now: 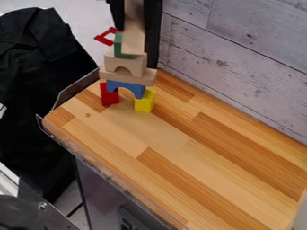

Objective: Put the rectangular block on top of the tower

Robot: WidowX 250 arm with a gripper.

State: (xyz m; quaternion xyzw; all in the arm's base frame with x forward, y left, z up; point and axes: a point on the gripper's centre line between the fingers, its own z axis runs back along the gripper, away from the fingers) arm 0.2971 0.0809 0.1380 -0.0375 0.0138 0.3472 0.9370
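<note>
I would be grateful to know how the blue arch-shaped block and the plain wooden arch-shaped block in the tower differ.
The blue arch-shaped block shows a solid blue face, while the plain wooden arch-shaped block is pale tan. The blue one sits under the flat wooden plank; the plain one rests on top of it. Both have a curved opening facing down.
</note>
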